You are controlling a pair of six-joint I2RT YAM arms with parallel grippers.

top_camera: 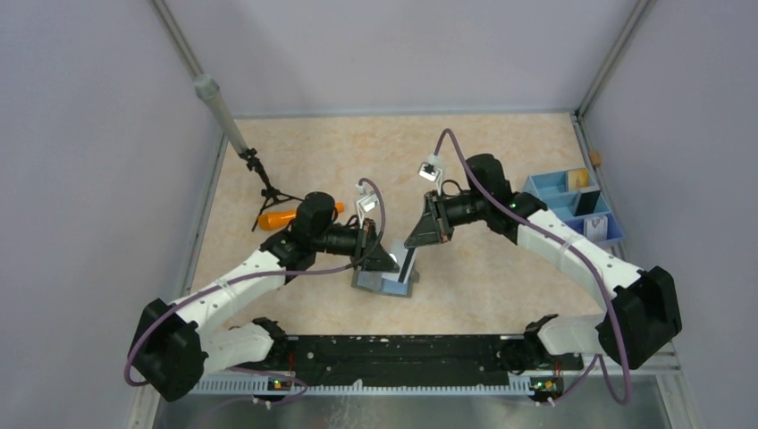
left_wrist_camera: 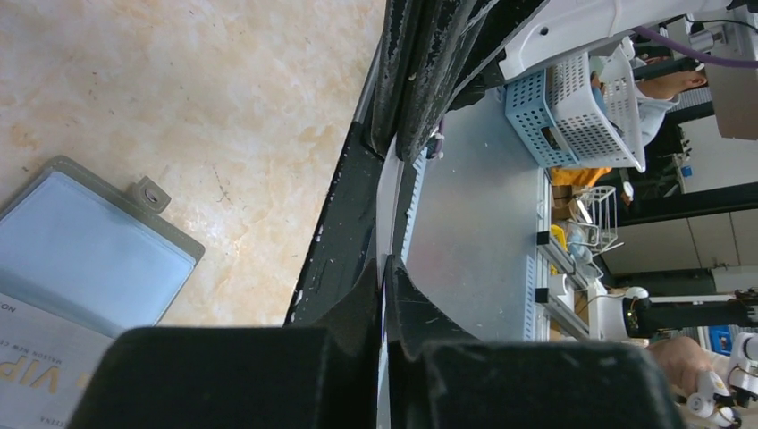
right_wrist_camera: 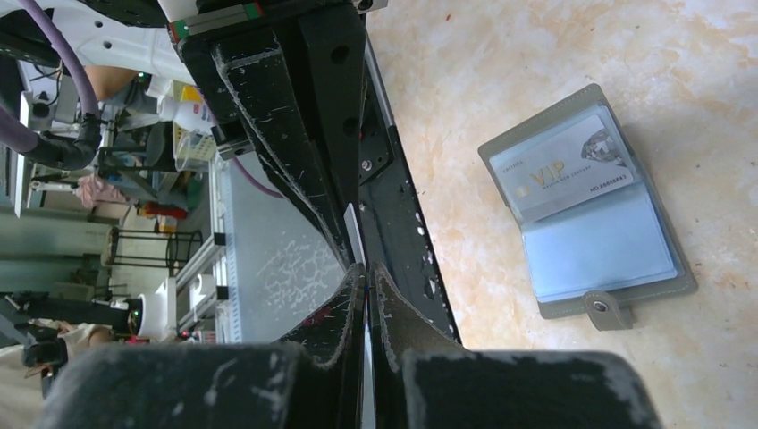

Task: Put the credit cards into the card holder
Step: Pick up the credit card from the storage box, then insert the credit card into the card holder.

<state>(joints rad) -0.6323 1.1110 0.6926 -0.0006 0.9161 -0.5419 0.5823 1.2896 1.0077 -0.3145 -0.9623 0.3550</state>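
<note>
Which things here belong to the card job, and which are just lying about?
Job: wallet; VIP card inside it; card pinched by left hand and right hand.
Lying about: orange stick; blue tray; tripod.

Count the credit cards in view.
5: VIP card in the card holder; held card between left pincer and right pincer; gold card, black card and white card standing in the tray. More may be hidden.
</note>
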